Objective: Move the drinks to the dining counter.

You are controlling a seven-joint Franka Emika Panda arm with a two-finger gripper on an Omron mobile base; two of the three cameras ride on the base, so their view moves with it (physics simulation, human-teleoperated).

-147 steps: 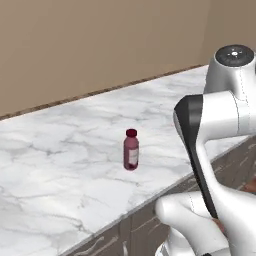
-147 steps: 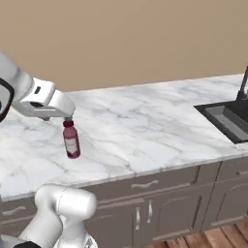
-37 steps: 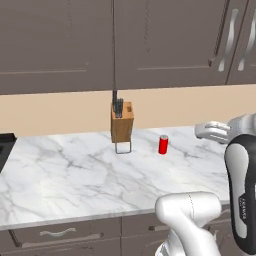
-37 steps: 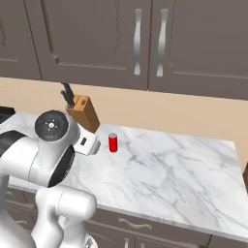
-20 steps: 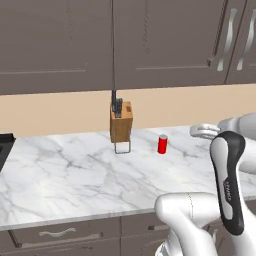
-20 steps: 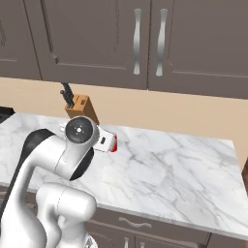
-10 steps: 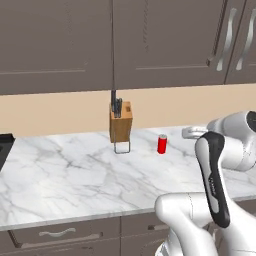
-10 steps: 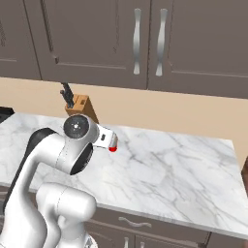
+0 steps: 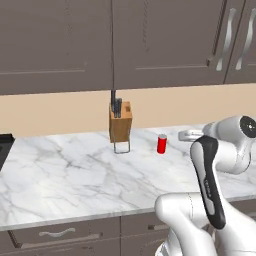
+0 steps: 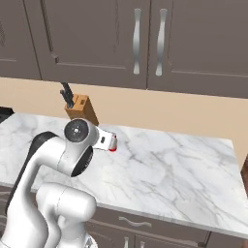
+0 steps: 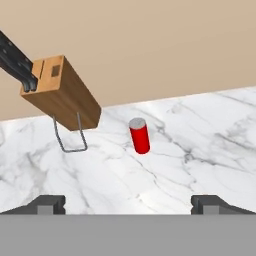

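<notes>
Marbled worktop (image 9: 75, 180) carries a red can (image 9: 162, 144) near a knife block (image 9: 120, 123); the claw (image 11: 128, 202), fingers spread apart, faces the can.

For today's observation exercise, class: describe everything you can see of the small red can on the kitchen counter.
The red can is a short, plain cylinder with a flat grey top, smooth like painted metal, with no label visible. It stands upright on the white-grey marbled counter, touching only that surface. The wooden knife block on its wire stand sits apart from it, nearer the tan wall. The open gripper points toward the can from a distance and holds nothing.
</notes>
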